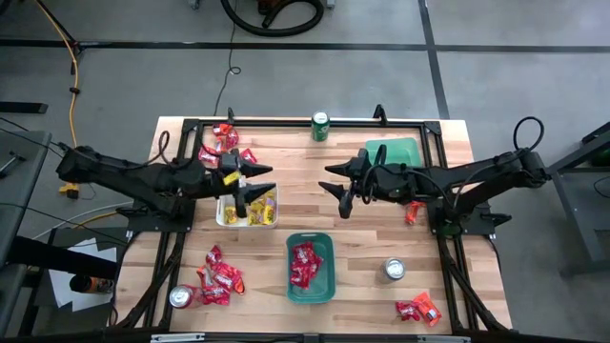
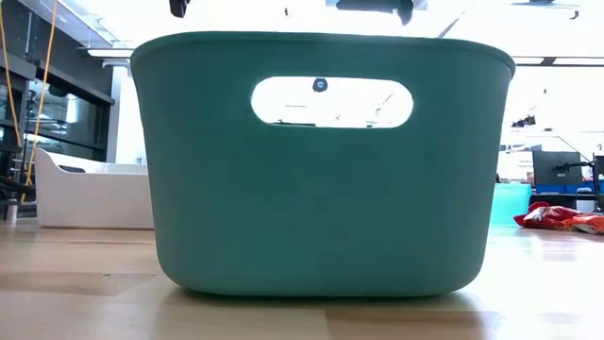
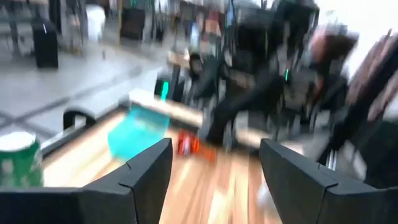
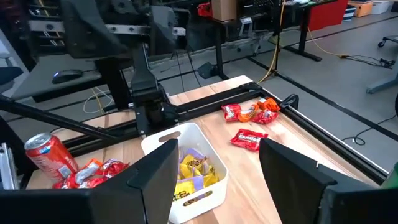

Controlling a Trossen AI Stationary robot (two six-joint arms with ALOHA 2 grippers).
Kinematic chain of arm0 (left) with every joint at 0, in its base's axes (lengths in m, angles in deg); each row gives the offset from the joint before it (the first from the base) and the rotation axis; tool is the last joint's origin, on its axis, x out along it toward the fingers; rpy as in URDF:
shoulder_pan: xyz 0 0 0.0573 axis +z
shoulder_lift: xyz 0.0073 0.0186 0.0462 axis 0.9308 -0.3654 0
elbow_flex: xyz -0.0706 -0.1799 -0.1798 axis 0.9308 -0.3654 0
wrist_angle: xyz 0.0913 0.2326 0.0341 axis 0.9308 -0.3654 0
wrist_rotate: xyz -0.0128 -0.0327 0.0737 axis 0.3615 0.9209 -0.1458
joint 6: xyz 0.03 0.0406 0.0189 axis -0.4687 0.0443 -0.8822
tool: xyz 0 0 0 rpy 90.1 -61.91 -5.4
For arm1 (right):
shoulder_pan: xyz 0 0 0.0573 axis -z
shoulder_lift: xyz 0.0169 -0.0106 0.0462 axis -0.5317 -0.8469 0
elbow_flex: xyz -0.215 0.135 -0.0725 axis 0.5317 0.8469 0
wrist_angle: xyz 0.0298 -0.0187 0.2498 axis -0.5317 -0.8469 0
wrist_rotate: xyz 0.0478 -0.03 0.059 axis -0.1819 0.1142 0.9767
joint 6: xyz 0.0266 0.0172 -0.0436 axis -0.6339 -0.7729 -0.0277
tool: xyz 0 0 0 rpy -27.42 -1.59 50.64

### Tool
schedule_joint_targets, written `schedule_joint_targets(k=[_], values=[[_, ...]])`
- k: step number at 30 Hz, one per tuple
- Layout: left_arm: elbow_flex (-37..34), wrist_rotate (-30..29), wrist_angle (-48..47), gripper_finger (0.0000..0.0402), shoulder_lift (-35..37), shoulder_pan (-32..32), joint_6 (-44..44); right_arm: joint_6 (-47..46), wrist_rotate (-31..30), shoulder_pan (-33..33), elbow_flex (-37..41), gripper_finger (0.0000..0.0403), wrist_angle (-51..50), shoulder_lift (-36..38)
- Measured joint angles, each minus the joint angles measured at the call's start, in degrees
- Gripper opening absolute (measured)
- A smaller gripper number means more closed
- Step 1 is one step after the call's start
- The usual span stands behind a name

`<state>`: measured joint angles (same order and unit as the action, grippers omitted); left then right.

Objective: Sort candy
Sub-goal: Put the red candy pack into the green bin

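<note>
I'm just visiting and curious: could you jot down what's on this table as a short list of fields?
white tray: holds yellow candy
green tray: holds red candy
loose candy: red piles at far left, near left, near right
cans: green at far edge, red at near left, silver at near right
left gripper: open, over white tray
right gripper: open, mid-table, empty

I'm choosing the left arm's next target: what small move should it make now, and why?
Probably swing the open, empty left gripper toward the loose red candy near the table's far edge and lower over one packet. It sits above the white tray of yellow packets, holding nothing, and that pile looks nearest.
</note>
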<state>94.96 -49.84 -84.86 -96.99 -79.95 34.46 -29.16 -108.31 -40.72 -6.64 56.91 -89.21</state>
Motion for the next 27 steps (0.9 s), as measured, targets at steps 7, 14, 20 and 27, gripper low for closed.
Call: schedule_joint_targets(k=[7,14,20,27], values=[[17.2,4.9,-34.5,0.0218,-9.4,-5.9,4.0,-0.5,0.0,0.0,0.0,0.0220,-1.8,0.0],[21.1,15.7,-58.9,0.0218,-18.1,-16.4,18.7,-1.5,0.0,0.0,0.0,0.0220,-4.5,0.0],[18.4,22.6,-65.5,0.0218,-25.8,-27.1,27.4,-1.4,0.0,0.0,0.0,0.0220,-4.8,0.0],[14.7,21.7,-57.9,0.0218,-34.0,-36.1,23.3,-1.4,0.0,0.0,0.0,0.0220,-5.2,0.0]])
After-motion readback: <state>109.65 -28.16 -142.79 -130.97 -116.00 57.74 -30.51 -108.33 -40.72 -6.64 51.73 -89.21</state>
